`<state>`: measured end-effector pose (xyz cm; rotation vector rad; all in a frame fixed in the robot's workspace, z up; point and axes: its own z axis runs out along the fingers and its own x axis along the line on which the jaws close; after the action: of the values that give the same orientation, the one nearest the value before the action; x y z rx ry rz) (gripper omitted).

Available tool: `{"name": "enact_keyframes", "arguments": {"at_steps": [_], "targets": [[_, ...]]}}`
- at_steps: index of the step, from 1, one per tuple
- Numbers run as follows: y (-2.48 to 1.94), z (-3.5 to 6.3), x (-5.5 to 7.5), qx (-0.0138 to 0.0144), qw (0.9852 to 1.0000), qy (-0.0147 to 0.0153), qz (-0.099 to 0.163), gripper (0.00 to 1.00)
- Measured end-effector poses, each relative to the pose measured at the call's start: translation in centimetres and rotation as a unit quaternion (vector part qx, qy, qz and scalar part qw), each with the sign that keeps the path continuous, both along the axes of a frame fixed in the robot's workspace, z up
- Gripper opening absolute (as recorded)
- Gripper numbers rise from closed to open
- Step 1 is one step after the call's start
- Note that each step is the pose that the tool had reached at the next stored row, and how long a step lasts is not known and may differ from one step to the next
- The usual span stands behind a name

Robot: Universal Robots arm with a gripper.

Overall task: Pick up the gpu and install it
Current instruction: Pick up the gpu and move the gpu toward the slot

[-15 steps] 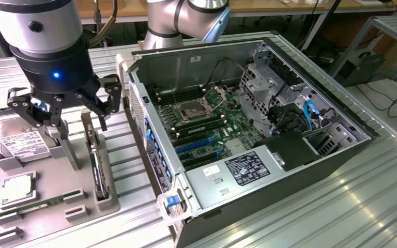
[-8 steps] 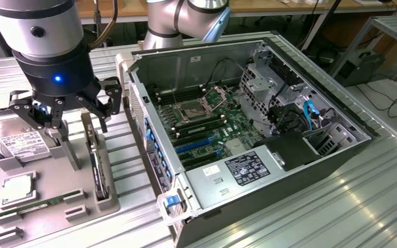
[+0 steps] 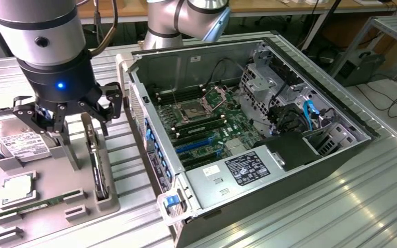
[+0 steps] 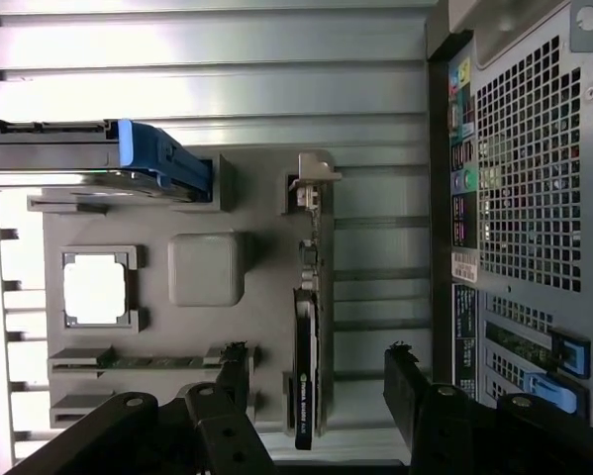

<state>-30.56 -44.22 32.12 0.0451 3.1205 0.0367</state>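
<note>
In the exterior view the tool point(image 3: 74, 126) hangs at the exterior view's left, its jaws spread wide and holding nothing. Directly beneath it, a grey tray point(image 3: 50, 178) rests on the ribbed metal counter point(image 3: 364, 206). The graphics card point(image 3: 98, 165) stands on its thin edge in a slot along the tray's side nearest the open computer case point(image 3: 309, 181). The card's long axis runs from just under the tool nearly straight down the frame, leaning slightly right, so the tool sits above the card's upper end rather than its middle. A hard drive point(image 3: 12, 139) and a memory stick point(image 3: 36, 205) lie in the same tray, further toward the exterior view's left.

In the wrist view the graphics card point(image 4: 306, 327) shows as a narrow strip in the tray point(image 4: 177, 327), beside the back of the computer case point(image 4: 534, 148). The tool point(image 4: 316, 364) straddles it: the two dark fingers point(image 4: 232, 371) stand apart on either side of the card's black end, not touching it. The long axis runs along the gap, and the silver bracket end lies well beyond the fingertips.
</note>
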Motion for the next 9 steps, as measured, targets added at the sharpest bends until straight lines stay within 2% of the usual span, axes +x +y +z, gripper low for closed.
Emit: {"name": "enact_keyframes", "arguments": {"at_steps": [9], "targets": [[-0.02,-1.15,0.0,0.0,1.0,0.0,0.001,0.66]]}}
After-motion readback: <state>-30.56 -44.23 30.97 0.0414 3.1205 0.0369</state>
